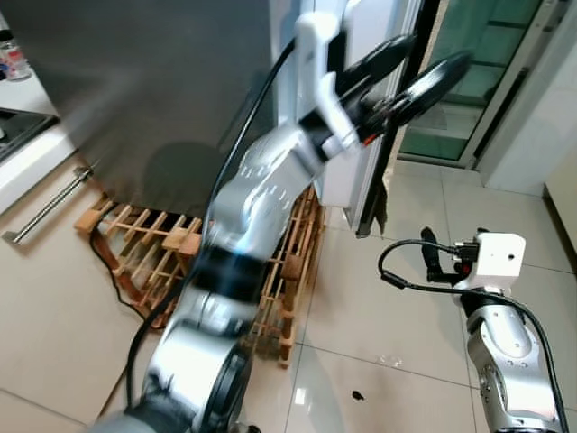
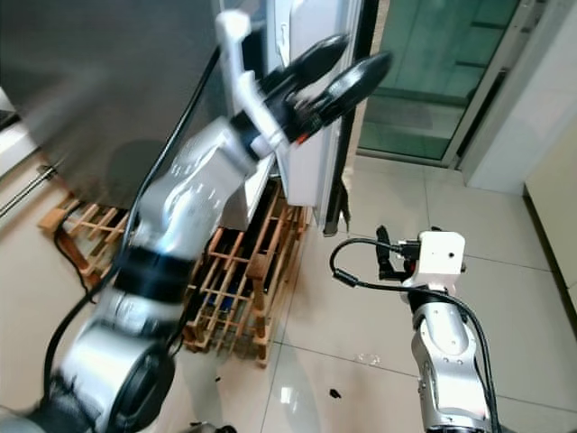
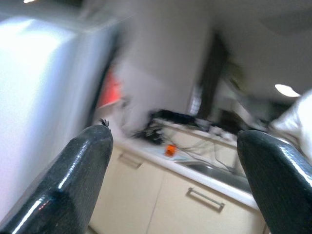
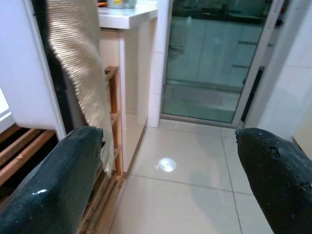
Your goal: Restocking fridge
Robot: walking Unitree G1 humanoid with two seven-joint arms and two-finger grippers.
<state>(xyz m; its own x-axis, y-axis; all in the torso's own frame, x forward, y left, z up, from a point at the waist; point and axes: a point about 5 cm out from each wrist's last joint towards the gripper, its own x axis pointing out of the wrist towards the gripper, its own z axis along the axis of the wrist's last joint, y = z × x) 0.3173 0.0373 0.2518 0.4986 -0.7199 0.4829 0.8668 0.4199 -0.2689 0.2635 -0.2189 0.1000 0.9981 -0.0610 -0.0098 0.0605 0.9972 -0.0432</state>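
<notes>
Counter edge (image 1: 27,149) with a bar handle (image 1: 45,209) sits well to the left of the left gripper, low in the eye views. Fridge (image 1: 153,90), grey side panel facing the camera, is just left of and behind the raised left arm; it stands on a wooden pallet (image 1: 153,248) below the gripper, with a black cable (image 1: 113,275) looping over the slats.

Left gripper (image 1: 410,72) is raised high, fingers spread apart with nothing between them, tips at the edge of the fridge's white door (image 1: 356,180). Door looks ajar, edge-on to the camera; can't tell if a finger touches it. Left wrist view is motion-blurred: both fingers (image 3: 68,190) wide apart, white fridge panel close on one side, beyond them a countertop with cream cabinet fronts (image 3: 195,200) and a small orange item (image 3: 169,150), too blurred to identify.

Right of the left gripper: green-tinted glass sliding door (image 1: 478,81), tiled floor (image 1: 388,316) below it.

Right gripper (image 2: 389,253) hangs low, well below and right of the left one, over the floor tiles, not near the fridge. Right wrist view shows its fingers (image 4: 53,190) parted, holding nothing; ahead of them the pallet edge, a beige ribbed cloth (image 4: 80,63) hanging down, a white countertop (image 4: 126,17) and the glass door. No stock item in either gripper.
</notes>
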